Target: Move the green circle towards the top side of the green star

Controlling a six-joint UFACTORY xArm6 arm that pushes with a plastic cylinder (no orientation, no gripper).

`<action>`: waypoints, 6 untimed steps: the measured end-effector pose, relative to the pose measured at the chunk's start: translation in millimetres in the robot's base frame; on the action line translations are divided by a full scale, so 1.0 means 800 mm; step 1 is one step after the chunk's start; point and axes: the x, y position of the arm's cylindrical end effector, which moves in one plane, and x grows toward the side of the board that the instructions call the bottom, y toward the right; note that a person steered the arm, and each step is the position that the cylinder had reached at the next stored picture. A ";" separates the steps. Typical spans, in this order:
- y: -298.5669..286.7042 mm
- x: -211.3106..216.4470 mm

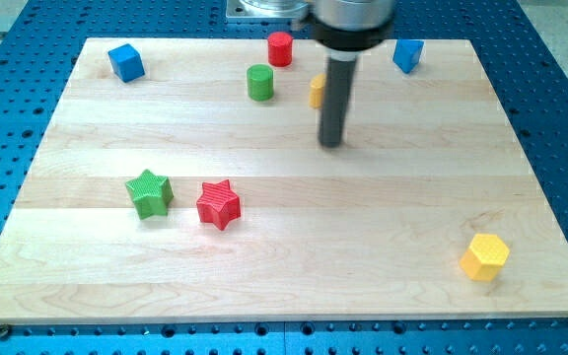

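Observation:
The green circle [259,82], a short cylinder, stands near the view's top, left of centre. The green star [149,192] lies lower left of it, well apart. My tip [332,142] rests on the board to the right of and below the green circle, some way from it and far from the green star. It touches no block.
A red star [218,204] lies just right of the green star. A red cylinder [280,48] stands above the green circle. A yellow block [317,91] is half hidden behind the rod. A blue cube sits at top left [125,62] and a blue triangle at top right [407,55]. A yellow hexagon [485,256] lies at bottom right.

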 end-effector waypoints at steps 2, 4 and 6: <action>-0.019 -0.068; -0.029 -0.114; -0.106 -0.133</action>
